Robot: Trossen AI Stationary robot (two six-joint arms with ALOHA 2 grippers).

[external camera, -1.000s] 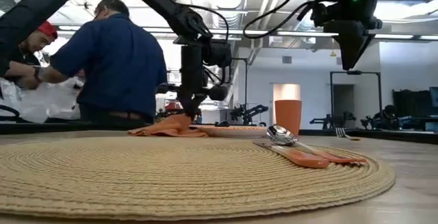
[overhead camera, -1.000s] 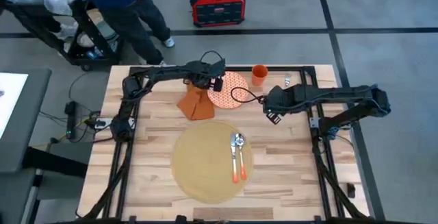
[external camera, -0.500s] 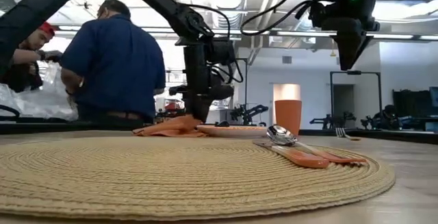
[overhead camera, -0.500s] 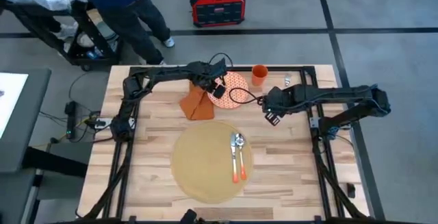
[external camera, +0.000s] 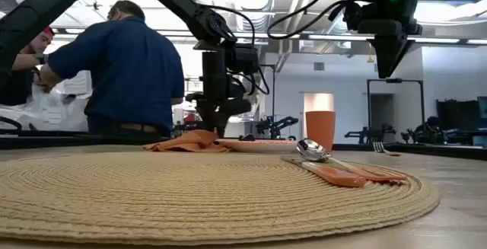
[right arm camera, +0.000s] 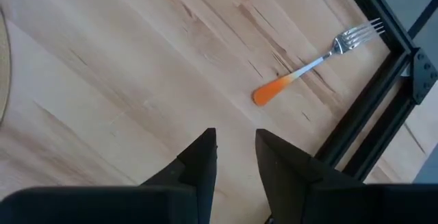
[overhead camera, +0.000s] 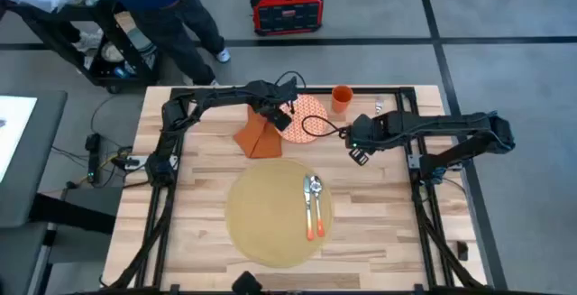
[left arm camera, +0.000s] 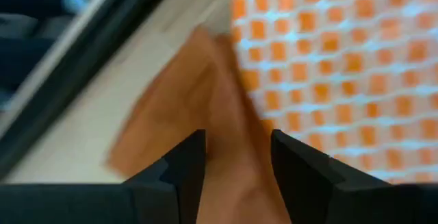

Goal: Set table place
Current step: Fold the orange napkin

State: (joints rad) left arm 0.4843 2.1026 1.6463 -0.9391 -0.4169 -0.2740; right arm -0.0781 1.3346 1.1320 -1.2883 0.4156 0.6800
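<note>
On wooden table [overhead camera: 198,196], round placemat [overhead camera: 270,214], people behind [external camera: 129,74]

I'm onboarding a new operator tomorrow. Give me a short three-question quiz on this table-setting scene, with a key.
1. True or false: the fork lies on the placemat.
2. Which cutlery rests on the placemat? A) spoon and knife B) two forks C) nothing
3. Fill in: the left gripper hovers where the napkin meets the ____.

Key: 1 false, it lies on bare table near the frame rail; 2 A; 3 plate.
</note>
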